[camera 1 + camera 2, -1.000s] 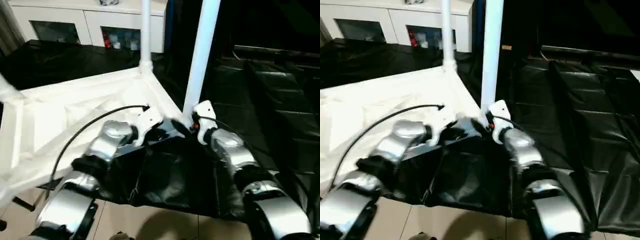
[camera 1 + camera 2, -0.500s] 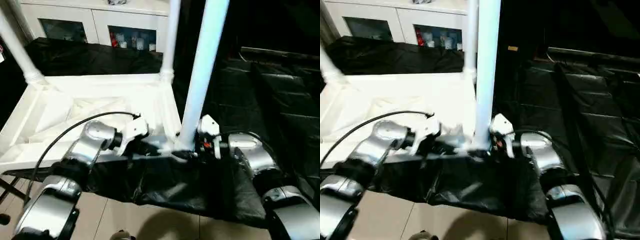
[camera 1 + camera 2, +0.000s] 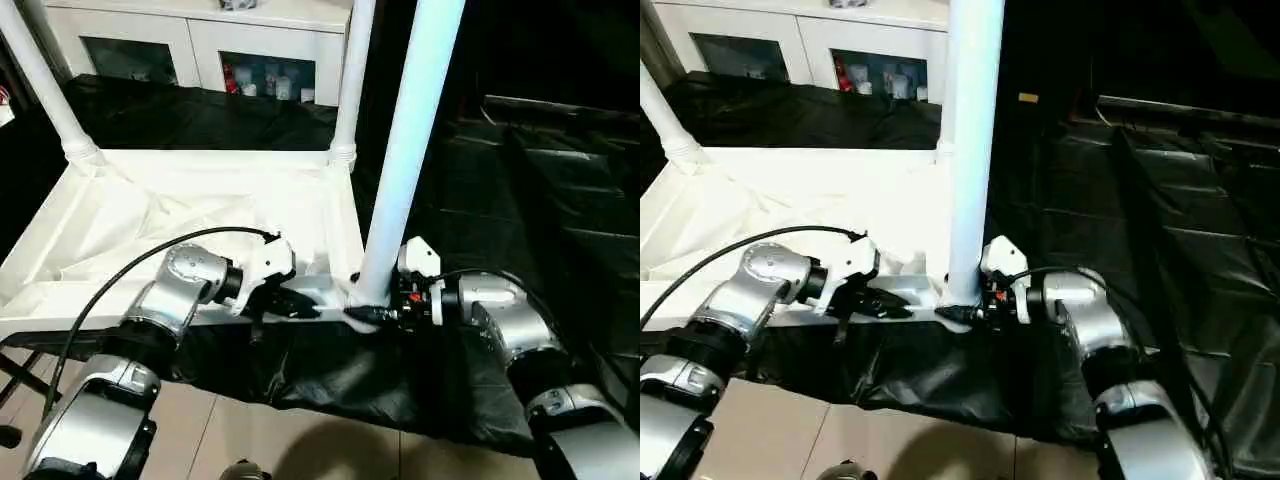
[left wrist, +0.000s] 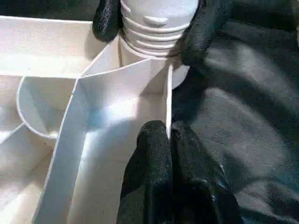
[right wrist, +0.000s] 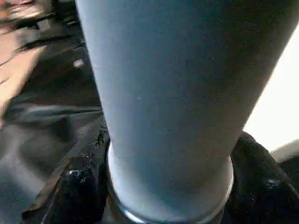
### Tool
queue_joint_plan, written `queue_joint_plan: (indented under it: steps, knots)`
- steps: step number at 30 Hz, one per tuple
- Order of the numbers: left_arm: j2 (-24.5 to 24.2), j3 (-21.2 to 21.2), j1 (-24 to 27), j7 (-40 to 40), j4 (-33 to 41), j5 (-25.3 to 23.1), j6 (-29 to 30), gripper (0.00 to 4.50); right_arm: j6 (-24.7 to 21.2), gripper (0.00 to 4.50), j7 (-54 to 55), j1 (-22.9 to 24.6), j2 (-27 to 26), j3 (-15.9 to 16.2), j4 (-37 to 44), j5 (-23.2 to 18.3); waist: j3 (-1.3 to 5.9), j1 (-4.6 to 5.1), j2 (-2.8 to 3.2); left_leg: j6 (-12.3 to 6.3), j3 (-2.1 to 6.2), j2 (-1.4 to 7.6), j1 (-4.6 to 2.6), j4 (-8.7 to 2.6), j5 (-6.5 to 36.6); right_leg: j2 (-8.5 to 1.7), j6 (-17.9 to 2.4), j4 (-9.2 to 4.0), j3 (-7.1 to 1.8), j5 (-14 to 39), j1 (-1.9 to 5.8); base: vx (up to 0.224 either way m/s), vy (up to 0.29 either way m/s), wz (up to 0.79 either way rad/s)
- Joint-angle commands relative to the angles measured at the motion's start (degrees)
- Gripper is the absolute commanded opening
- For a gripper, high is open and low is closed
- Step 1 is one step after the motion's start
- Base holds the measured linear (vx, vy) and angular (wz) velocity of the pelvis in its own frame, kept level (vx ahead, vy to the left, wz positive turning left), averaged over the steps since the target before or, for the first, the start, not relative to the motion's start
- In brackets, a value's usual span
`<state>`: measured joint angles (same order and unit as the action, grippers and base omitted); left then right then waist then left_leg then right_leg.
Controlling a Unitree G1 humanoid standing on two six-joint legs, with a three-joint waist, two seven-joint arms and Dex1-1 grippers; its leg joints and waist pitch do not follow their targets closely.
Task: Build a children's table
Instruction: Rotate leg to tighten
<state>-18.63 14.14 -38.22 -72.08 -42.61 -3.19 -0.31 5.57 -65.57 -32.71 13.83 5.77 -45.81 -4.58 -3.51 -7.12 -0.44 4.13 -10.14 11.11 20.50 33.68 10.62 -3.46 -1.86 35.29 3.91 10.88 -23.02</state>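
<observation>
Upper ends of the three upright white tapered tubular plastic legs are cut off at the frame top; the near leg [image 3: 405,160] hides part of the far-right leg [image 3: 350,90]. The far-left leg [image 3: 45,85] stands at the back-left corner. The white rimmed rectangular plastic tabletop [image 3: 120,215] lies upside down on black plastic sheeting [image 3: 520,200], in front of a white glass-door cabinet [image 3: 190,40].

Both silver forearms reach inward toward the near right corner socket. The left gripper [image 4: 169,135] has its fingers pressed together, pinching the thin rim wall by the socket. The right gripper [image 3: 372,314] has its fingers spread around the near leg's ribbed base, one black fingertip [image 4: 107,18] each side, touching it.
</observation>
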Motion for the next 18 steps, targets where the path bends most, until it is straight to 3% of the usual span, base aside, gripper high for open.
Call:
queue_joint_plan:
  steps: [1, 4, 5, 8, 11, 13, 15, 18]
  knots:
    - [4.0, -1.3, -1.9, 9.1, 0.0, -0.4, 0.7, 0.0, -0.1, 2.74, 5.7, -0.2, -4.8, 1.1, -1.3, 0.0, 3.68, 0.29, -0.4, -2.15, 0.71, 2.6, -0.63, -4.16, 10.8, -5.52, -11.1, -4.85, -3.04, 16.5, 2.66, 0.0, 0.0, 0.0]
    - [7.6, -1.7, -3.5, 17.2, -1.1, -1.9, 3.6, 0.0, -1.8, 2.74, 23.1, -2.4, -8.6, -2.8, -6.2, 1.1, 3.56, 0.83, -0.08, -0.71, 0.93, 2.5, -0.68, -4.44, 11.8, -5.56, -10.5, -4.96, -3.07, 18.3, 2.62, 0.0, 0.0, 0.0]
    - [9.3, -2.0, -4.5, 20.8, -2.0, -2.3, 4.5, 0.0, -2.7, 2.74, 29.3, -3.2, -10.4, -4.3, -7.5, 1.0, 3.65, 1.14, -0.26, -0.24, 1.02, 2.35, -0.56, -4.47, 11.7, -5.5, -10.1, -5.02, -3.03, 18.7, 2.87, 0.0, 0.0, 0.0]
    - [11.0, -2.2, -5.6, 24.6, -3.0, -2.9, 5.2, 0.0, -3.0, 2.74, 36.0, -4.5, -12.1, -5.0, -9.3, 1.8, 3.85, 1.43, -0.23, -0.54, 0.84, 2.19, -0.5, -4.26, 10.6, -5.29, -10.6, -4.81, -3.16, 15.0, 2.89, 0.0, 0.0, 0.0]
    - [12.7, -2.2, -6.5, 28.0, -3.9, -3.4, 5.5, 0.0, -0.2, 2.74, 39.8, -5.4, -13.9, -3.3, -10.1, 4.7, 4.25, 1.32, 0.1, -1.99, 0.69, 1.95, -0.15, -3.84, 7.2, -5.23, -11.9, -4.12, -3.16, 7.5, 3.26, 0.0, 0.0, 0.0]
    - [13.5, -2.1, -6.6, 28.2, -3.9, -3.4, 5.2, 0.0, 1.1, 2.74, 39.5, -5.7, -14.9, -3.5, -10.3, 4.5, 4.31, 1.31, 0.01, -3.03, 0.61, 1.95, -0.14, -3.74, 6.2, -5.1, -12.6, -3.86, -3.11, 4.4, 3.3, 0.0, 0.0, 0.0]
    - [13.8, -1.8, -6.2, 27.0, -3.6, -3.4, 4.8, 0.0, 0.9, 3.3, 38.0, -5.8, -15.6, -4.5, -10.0, 3.0, 4.31, 1.3, -0.02, -3.81, 0.6, 2.04, -0.14, -3.75, 6.1, -5.15, -13.2, -3.83, -3.05, 3.6, 3.37, 0.0, 0.0, 0.0]
    - [13.4, -0.9, -5.1, 24.2, -2.3, -3.2, 3.5, 0.0, 0.5, 3.65, 36.4, -5.9, -15.1, -4.8, -9.5, 2.2, 4.09, 1.38, 0.15, -3.84, 0.64, 2.15, -0.27, -3.91, 8.3, -5.22, -13.1, -4.23, -3.03, 6.8, 3.33, 0.0, 0.0, 0.0]
